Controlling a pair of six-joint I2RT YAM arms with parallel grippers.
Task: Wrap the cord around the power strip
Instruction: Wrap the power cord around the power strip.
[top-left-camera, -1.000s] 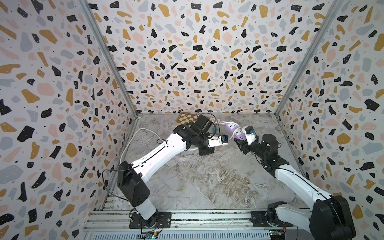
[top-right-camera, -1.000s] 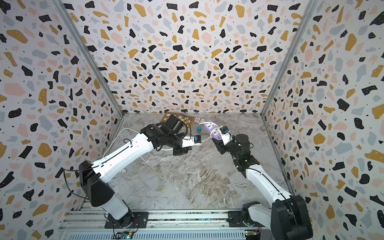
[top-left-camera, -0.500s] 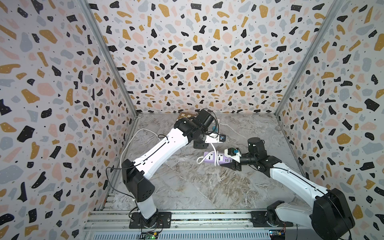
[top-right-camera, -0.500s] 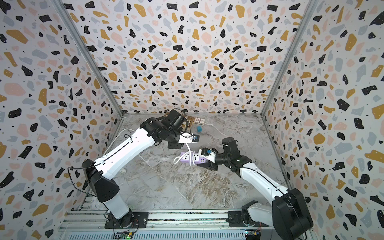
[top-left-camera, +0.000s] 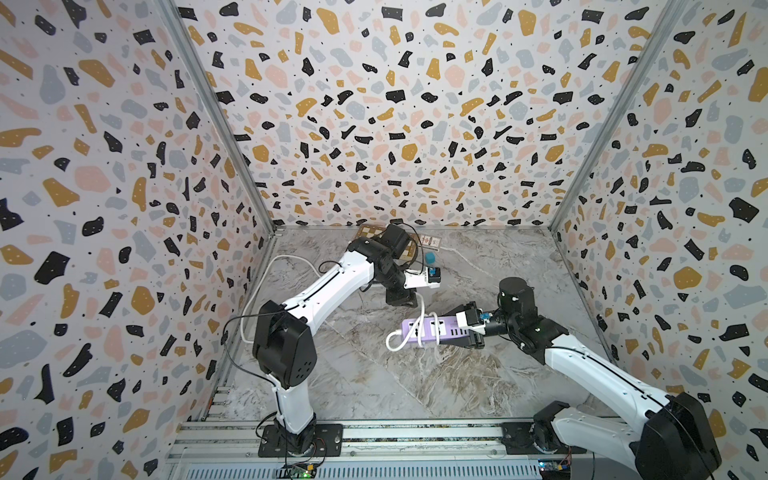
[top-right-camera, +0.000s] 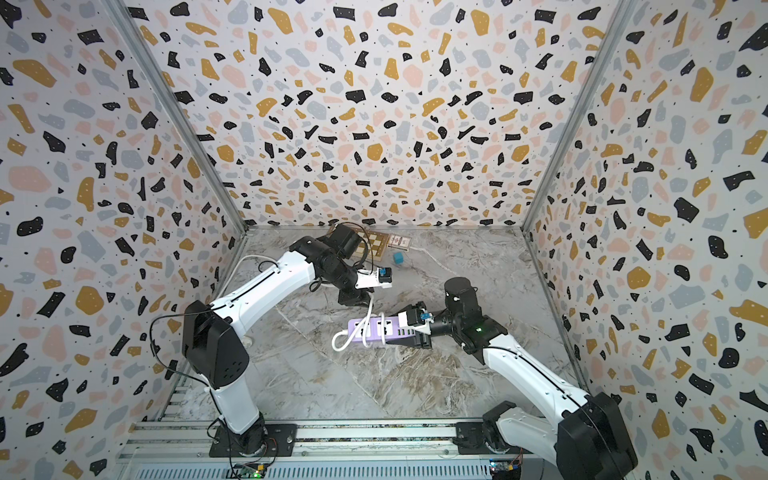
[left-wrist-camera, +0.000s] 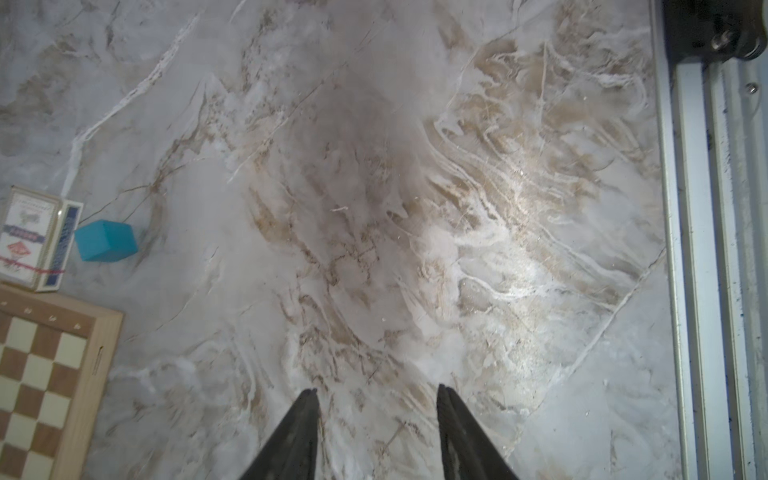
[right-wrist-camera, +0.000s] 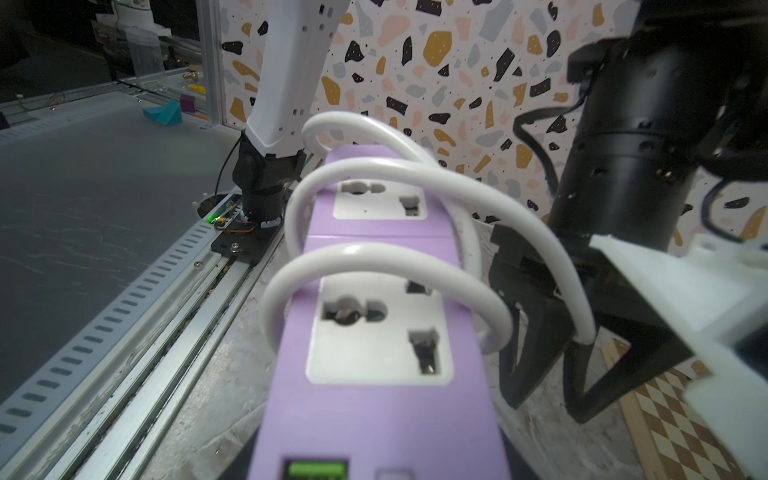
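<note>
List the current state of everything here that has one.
strip: sockets up, held at its USB end.
right gripper: shut on strip.
left gripper: open.
cord: looped over strip, passing between left gripper's fingers.
card box: lying flat, looks closed.

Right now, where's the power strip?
In both top views, the strip is near the middle of the table, its USB end in the right gripper, with the left gripper just beyond it.
</note>
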